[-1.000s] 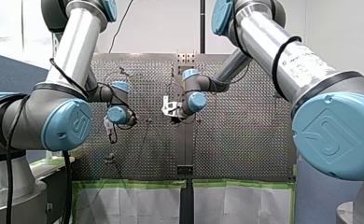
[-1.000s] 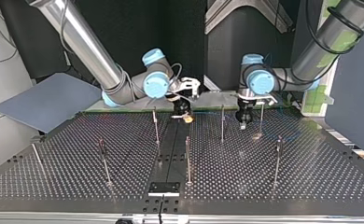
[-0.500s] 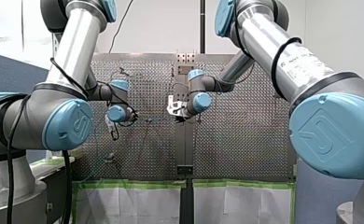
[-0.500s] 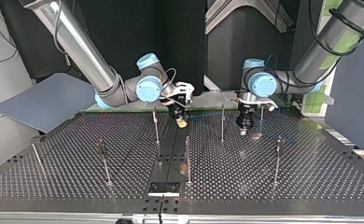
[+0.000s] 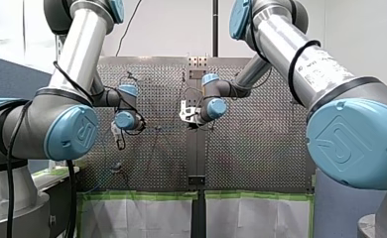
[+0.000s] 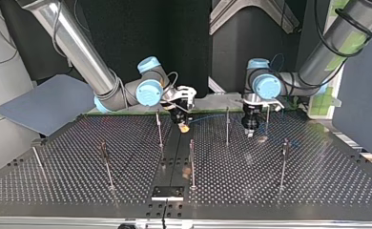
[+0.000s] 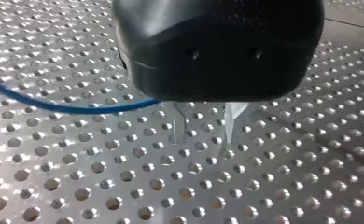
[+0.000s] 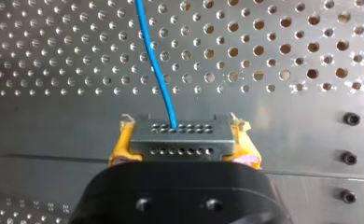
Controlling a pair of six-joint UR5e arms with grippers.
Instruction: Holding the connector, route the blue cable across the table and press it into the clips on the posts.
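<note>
Right wrist view: my right gripper (image 8: 182, 145) clamped its yellow pads on the connector (image 8: 180, 133), and the blue cable (image 8: 156, 65) led away from the connector. My left gripper (image 7: 203, 133) stood open and empty beside that cable. I judged the task early, since no post (image 6: 227, 125) visibly held cable.

Blue cable (image 7: 77, 108) in sight by my left hand (image 7: 203, 143); clips on the posts (image 6: 227, 125) too small.

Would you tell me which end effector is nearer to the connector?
Right: my right end effector clamps the connector; my left end effector hangs apart, farther along the blue cable.
</note>
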